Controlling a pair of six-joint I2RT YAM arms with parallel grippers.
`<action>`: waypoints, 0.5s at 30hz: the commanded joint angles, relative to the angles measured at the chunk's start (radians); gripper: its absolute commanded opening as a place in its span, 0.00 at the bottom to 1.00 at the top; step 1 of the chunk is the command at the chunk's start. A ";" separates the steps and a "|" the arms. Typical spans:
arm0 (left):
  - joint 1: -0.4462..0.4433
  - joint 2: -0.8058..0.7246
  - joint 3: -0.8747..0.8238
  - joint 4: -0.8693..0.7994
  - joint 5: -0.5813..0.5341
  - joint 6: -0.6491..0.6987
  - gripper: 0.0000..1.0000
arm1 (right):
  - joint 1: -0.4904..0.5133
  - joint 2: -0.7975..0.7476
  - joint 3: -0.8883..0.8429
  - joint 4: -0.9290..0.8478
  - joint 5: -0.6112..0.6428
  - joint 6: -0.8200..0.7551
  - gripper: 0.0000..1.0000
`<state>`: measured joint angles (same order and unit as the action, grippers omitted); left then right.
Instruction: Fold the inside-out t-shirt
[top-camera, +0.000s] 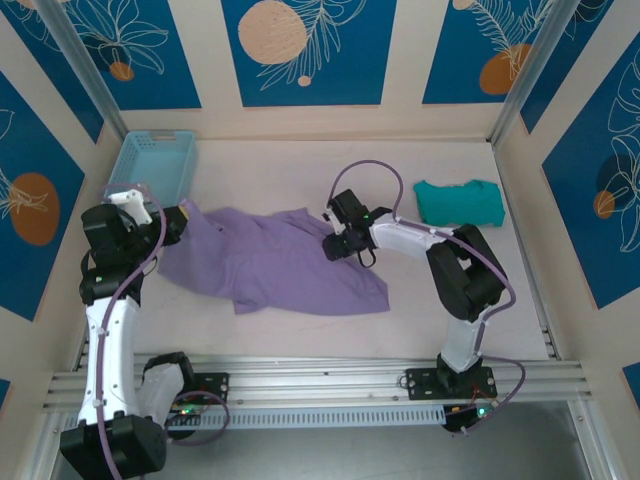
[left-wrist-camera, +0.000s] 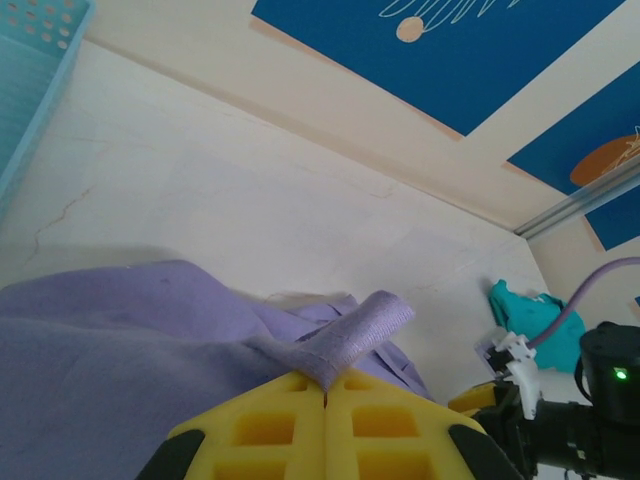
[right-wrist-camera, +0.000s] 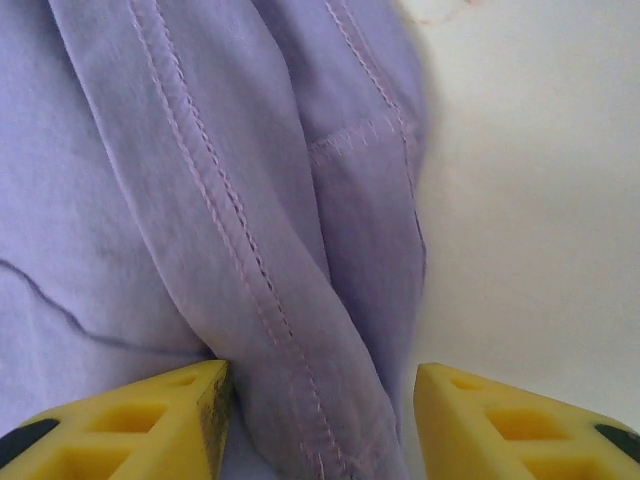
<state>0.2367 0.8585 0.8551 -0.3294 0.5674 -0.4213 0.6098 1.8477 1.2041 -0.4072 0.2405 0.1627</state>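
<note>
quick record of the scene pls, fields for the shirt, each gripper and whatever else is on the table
t-shirt: lavender, spread crumpled on the table, not yet folded
left gripper: shut, pinching a fold at the t-shirt's left end
right gripper: open, jaws astride a stitched hem at its right side
basket: light blue, far left corner
teal garment: far right, apart from the t-shirt

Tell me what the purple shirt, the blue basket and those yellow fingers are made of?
Purple t-shirt: thin, soft matte knit, probably cotton; it drapes in folds and shows double-stitched seams. Blue basket: likely rigid moulded plastic, with perforated walls. Yellow fingers: look like matte foam or soft rubber, with hollow cells.
</note>
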 joint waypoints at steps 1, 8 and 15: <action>0.010 -0.003 -0.001 0.039 0.032 -0.014 0.00 | 0.014 0.042 0.057 -0.019 0.019 -0.040 0.52; 0.009 -0.001 0.004 0.041 0.038 -0.019 0.00 | 0.028 0.083 0.110 -0.087 0.215 -0.076 0.36; 0.009 0.003 0.003 0.048 0.040 -0.023 0.00 | 0.015 0.024 0.066 -0.100 0.340 -0.116 0.34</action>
<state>0.2367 0.8608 0.8551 -0.3206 0.5766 -0.4374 0.6315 1.9270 1.2873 -0.4770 0.4892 0.0799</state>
